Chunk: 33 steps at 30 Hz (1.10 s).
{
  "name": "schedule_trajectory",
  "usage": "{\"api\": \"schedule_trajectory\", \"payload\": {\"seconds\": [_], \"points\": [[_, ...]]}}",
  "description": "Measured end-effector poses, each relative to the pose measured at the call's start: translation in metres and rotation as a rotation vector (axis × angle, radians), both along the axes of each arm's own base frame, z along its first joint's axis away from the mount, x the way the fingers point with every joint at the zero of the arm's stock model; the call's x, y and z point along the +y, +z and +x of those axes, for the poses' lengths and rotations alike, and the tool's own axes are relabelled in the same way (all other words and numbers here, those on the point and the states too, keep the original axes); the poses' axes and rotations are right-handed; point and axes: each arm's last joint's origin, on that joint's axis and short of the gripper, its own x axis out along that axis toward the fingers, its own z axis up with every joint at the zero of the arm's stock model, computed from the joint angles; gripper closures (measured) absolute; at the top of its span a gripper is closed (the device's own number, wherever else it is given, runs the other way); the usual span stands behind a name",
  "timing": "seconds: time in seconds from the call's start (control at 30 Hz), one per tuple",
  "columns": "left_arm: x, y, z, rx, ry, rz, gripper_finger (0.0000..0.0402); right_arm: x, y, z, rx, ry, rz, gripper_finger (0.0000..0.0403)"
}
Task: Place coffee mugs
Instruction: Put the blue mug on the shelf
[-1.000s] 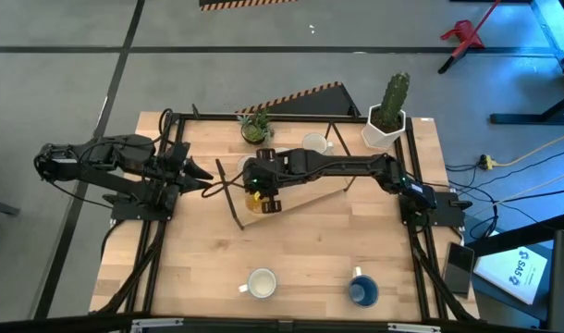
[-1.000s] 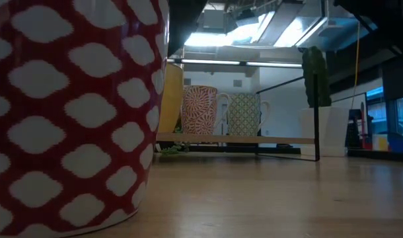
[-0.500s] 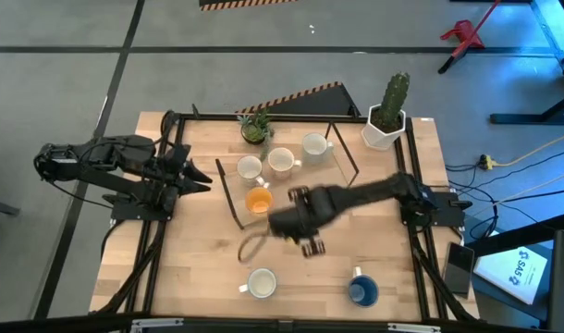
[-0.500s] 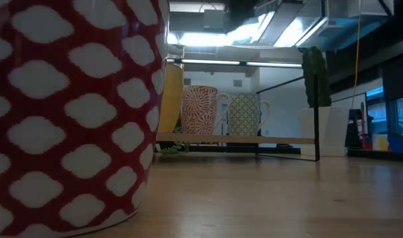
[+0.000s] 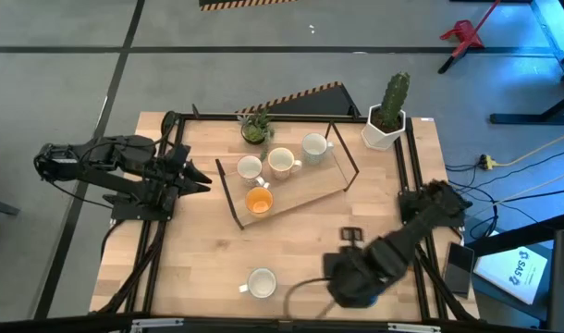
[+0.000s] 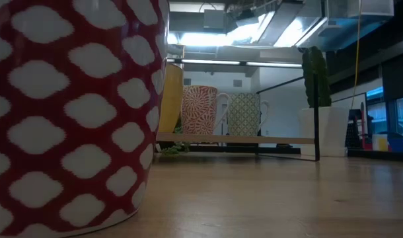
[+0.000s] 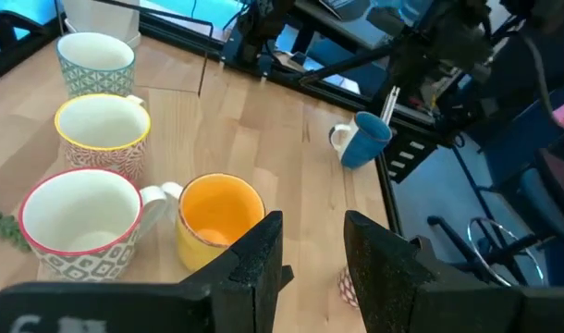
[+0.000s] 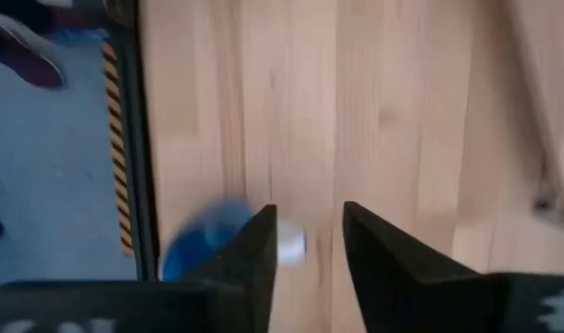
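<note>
Tabletop's front edge: right pincer (image 8: 305, 245) above blue mug (image 8: 203, 250).

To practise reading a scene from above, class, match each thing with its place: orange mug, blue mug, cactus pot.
Things:
1. orange mug
2. blue mug
3. cactus pot

Places:
A. far right corner of the table
B. on the wooden board
C. near the table's front edge, just ahead of the right gripper, jaws open

Pairs: 1-B, 2-C, 3-A
</note>
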Motion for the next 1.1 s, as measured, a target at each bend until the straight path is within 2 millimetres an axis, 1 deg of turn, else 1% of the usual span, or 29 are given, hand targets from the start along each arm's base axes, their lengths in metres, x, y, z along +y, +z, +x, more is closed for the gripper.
{"api": "schedule_trajectory", "payload": {"seconds": [0.13,0.23,0.33,0.43,0.53,0.63,0.73,0.8,0.93,1.1], "points": [[0.000,0.000,0.000,0.002,0.022,-0.020,0.0289,0.013,-0.012,-0.038,0.088,-0.072,0.001,0.0251],[0.001,0.000,0.000,0.005,0.038,-0.023,0.0289,0.023,-0.027,-0.063,0.141,-0.126,-0.007,0.0221],[0.001,0.000,0.000,0.006,0.046,-0.032,0.0289,0.037,-0.044,-0.079,0.126,-0.167,0.063,0.0203],[0.001,0.000,0.000,0.006,0.048,-0.032,0.0289,0.051,-0.062,-0.088,0.090,-0.216,0.121,0.0199],[0.002,0.000,0.000,0.006,0.067,-0.025,0.0289,0.058,-0.082,-0.096,0.091,-0.261,0.129,0.0199],[0.002,0.000,0.000,0.006,0.073,-0.025,0.0289,0.055,-0.105,-0.099,0.097,-0.329,0.105,0.0198],[0.002,0.000,0.000,0.007,0.079,-0.041,0.0289,0.052,-0.115,-0.097,0.084,-0.346,0.094,0.0198],[0.002,0.000,0.000,0.008,0.081,-0.047,0.0289,0.049,-0.117,-0.095,0.082,-0.356,0.082,0.0198],[0.002,0.000,0.000,0.008,0.083,-0.051,0.0289,0.051,-0.116,-0.094,0.054,-0.349,0.095,0.0198],[0.002,0.000,0.000,0.008,0.088,-0.049,0.0289,0.051,-0.101,-0.093,0.006,-0.352,0.101,0.0198]]}}
